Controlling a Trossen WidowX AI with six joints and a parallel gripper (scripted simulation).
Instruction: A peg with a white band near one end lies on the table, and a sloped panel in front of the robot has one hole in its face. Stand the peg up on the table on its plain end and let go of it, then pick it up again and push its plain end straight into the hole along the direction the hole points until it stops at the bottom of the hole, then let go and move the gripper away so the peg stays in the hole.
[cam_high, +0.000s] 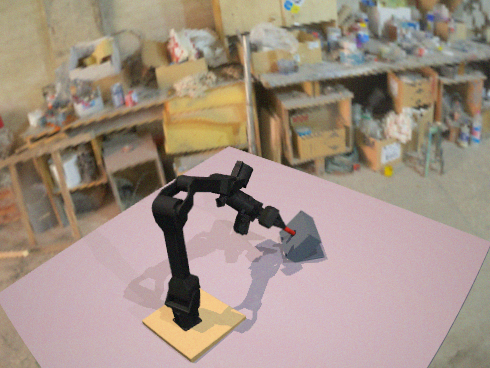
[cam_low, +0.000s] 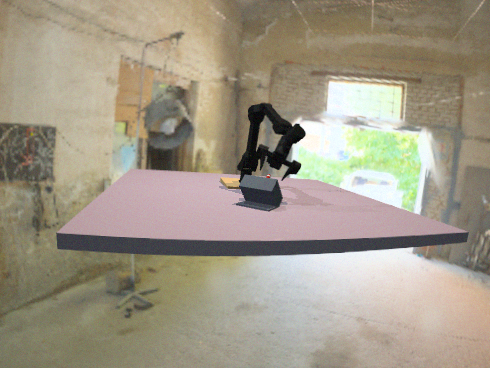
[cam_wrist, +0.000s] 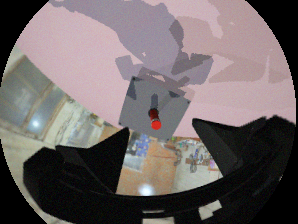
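The red peg (cam_high: 290, 231) (cam_low: 268, 176) (cam_wrist: 154, 116) stands out from the face of the grey sloped panel (cam_high: 306, 242) (cam_low: 260, 187) (cam_wrist: 134, 106), with its lower end in the hole. Its outer end faces the wrist camera. The white band is hard to make out, and the depth of the hidden end cannot be seen. My gripper (cam_high: 285, 228) (cam_low: 272, 173) (cam_wrist: 161, 126) is wide open and empty. In the wrist view its fingertips are to either side of the peg's outer end, with a gap on both sides.
The panel stands on a thin grey base plate (cam_low: 262, 205) on the pink table (cam_high: 380, 280) (cam_low: 165, 215). The arm's base sits on a yellow board (cam_high: 192, 350) (cam_low: 228, 183). Shadows of the arm fall across the table and the panel.
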